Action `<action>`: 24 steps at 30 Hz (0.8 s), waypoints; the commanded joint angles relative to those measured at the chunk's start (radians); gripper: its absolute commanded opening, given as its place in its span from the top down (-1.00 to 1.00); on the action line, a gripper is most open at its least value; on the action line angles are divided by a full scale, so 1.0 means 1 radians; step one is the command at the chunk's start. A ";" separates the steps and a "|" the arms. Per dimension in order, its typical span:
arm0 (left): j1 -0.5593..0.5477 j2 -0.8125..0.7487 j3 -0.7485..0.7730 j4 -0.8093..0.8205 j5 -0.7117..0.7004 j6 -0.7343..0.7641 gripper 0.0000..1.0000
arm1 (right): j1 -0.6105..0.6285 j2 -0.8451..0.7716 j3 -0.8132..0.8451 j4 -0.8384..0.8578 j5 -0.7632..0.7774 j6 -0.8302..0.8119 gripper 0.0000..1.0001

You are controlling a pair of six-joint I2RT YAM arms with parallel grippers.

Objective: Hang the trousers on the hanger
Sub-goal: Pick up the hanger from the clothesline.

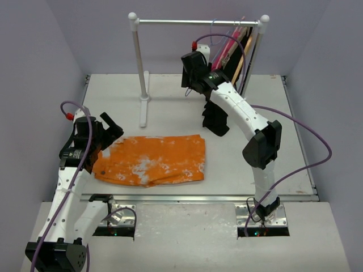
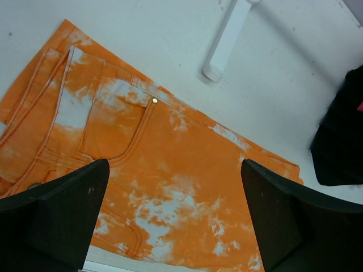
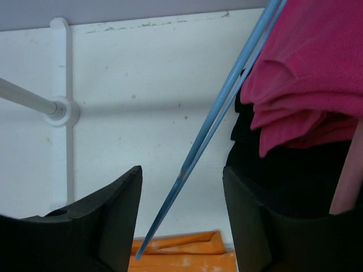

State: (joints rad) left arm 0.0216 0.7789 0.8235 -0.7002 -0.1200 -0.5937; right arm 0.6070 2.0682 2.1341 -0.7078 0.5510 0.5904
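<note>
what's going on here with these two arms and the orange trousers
The orange trousers lie folded flat on the table, not yet picked up. The left gripper hovers over their waist end with its fingers open. The right gripper is up at the clothes rail, its fingers open on either side of the blue wire hanger, not yet clamped on it. A pink garment hangs right beside that hanger.

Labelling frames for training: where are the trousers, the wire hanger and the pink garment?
trousers (image 1: 153, 160): top view, middle of the folded orange cloth.
hanger (image 3: 198, 144): right wrist view, lower slanted blue wire.
pink garment (image 3: 306, 73): right wrist view, its bunched folds.
</note>
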 commanded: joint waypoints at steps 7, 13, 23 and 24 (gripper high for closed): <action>0.008 -0.010 -0.006 0.041 0.027 0.029 -1.00 | 0.007 -0.089 -0.108 0.204 0.019 -0.051 1.00; 0.008 -0.012 -0.004 0.042 0.039 0.036 -1.00 | 0.016 -0.126 -0.111 0.275 0.035 -0.127 1.00; 0.008 -0.003 0.001 0.016 -0.025 0.013 -1.00 | 0.017 -0.242 -0.155 0.271 -0.109 -0.135 1.00; 0.008 0.004 0.004 0.007 -0.049 -0.003 -1.00 | 0.020 -0.272 -0.182 0.264 -0.132 -0.124 1.00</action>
State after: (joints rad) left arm 0.0216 0.7791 0.8181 -0.6999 -0.0970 -0.5710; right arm 0.6224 1.9338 1.9946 -0.4883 0.5071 0.4496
